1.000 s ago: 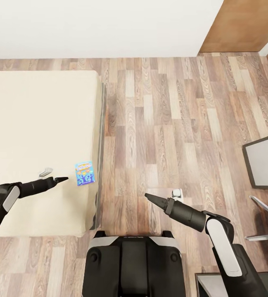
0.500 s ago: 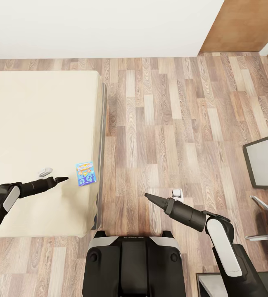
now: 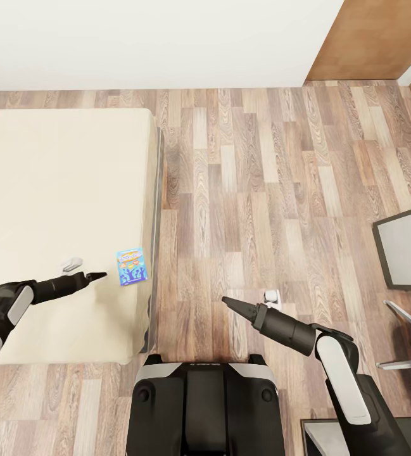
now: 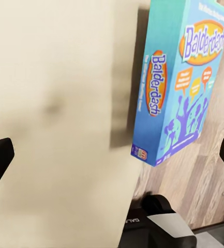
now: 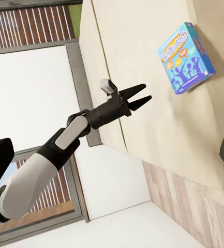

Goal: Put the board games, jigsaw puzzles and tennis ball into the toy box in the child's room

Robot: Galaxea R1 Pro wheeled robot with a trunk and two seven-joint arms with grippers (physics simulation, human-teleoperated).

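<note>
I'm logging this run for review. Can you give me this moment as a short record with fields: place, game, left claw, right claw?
place: beside the bed, on a wood plank floor
game: blue Balderdash box, lying flat near the mattress edge
left claw: open, over the mattress, pointing at the box, short of it
right claw: over the floor, holding nothing; open or shut unclear

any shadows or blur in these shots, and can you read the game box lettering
Left wrist view: the blue board game is sharp, "Balderdash" readable, casting a soft dark shadow on the bed. Head view: even light, box too small to read. Right wrist view: the left gripper is crisp, box lettering small.
</note>
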